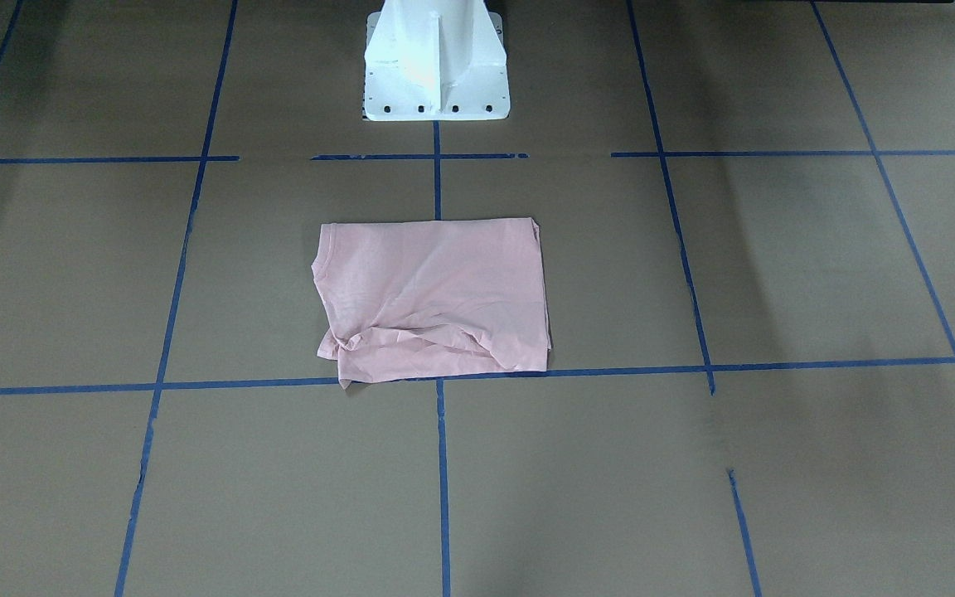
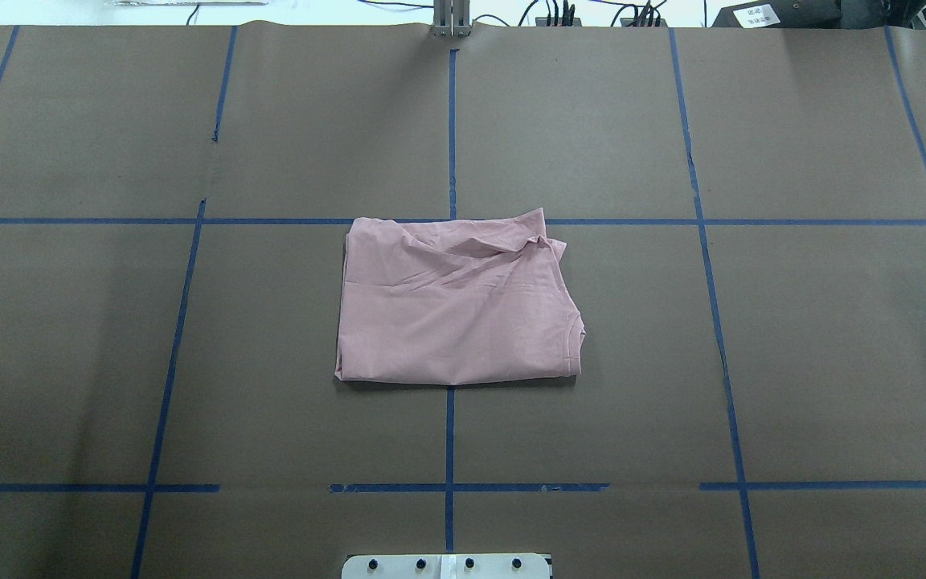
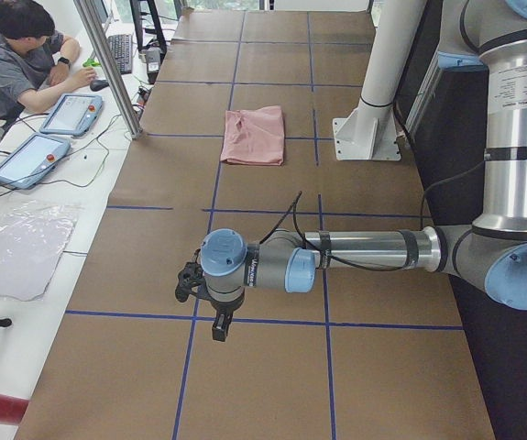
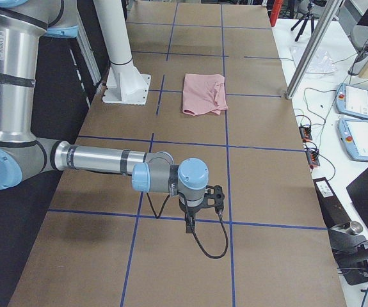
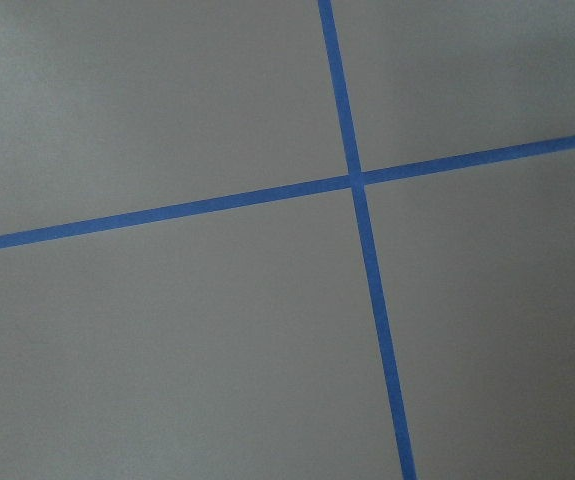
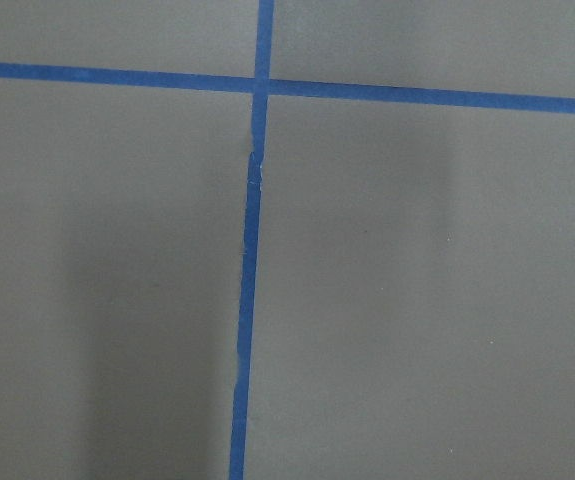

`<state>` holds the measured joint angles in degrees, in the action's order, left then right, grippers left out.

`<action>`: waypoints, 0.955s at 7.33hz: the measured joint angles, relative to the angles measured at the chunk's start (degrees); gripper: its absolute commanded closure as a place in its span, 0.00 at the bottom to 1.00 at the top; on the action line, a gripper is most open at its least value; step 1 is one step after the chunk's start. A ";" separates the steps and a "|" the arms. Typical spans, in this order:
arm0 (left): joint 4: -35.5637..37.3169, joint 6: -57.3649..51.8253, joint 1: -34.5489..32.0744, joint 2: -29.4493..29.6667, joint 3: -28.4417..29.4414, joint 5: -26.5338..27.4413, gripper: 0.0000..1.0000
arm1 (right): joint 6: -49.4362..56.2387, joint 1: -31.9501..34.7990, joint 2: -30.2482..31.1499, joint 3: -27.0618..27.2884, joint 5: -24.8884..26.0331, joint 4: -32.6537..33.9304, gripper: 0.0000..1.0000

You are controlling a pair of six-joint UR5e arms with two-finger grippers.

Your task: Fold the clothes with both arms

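Observation:
The pale pink T-shirt (image 1: 436, 298) lies folded into a rough rectangle at the middle of the brown table, plain side up, with its print hidden. It also shows in the overhead view (image 2: 455, 310) and both side views (image 3: 254, 136) (image 4: 204, 94). No arm reaches it. The left gripper (image 3: 218, 327) hangs low over the table's left end, far from the shirt. The right gripper (image 4: 189, 224) hangs low over the right end. I cannot tell whether either is open or shut. Both wrist views show only brown paper and blue tape.
The white pedestal (image 1: 436, 62) stands just behind the shirt. Blue tape lines (image 2: 450, 121) grid the table. A seated operator (image 3: 25, 64), tablets (image 3: 71, 115) and a metal post (image 3: 107, 64) are along the far side. More pendants (image 4: 356, 102) and cables lie there.

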<state>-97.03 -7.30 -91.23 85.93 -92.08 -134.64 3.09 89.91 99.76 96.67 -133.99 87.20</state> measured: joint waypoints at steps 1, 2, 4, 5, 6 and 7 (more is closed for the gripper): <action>-0.02 0.00 0.00 -0.20 0.01 -0.01 0.00 | -0.01 0.00 0.00 0.00 -0.36 -0.01 0.00; -0.06 0.00 0.00 -0.58 -0.03 -0.01 0.00 | -0.03 0.00 -0.04 0.03 -0.57 -0.01 0.00; -0.08 0.00 0.00 -1.12 -0.06 0.03 0.00 | -0.15 0.00 -0.29 0.08 -0.78 -0.01 0.00; -0.09 0.00 0.00 -1.46 -0.12 0.03 0.00 | -0.20 0.00 -0.38 0.09 -0.93 -0.01 0.00; -0.09 0.00 0.00 -1.66 -0.20 0.05 0.00 | -0.24 0.00 -0.41 0.12 -1.03 -0.01 0.00; -0.09 0.00 0.00 -1.73 -0.28 0.07 0.00 | -0.26 0.00 -0.43 0.15 -1.07 -0.01 0.00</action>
<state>-97.12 -7.30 -91.23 84.20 -92.36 -134.57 2.83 89.91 99.32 96.82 -135.06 87.19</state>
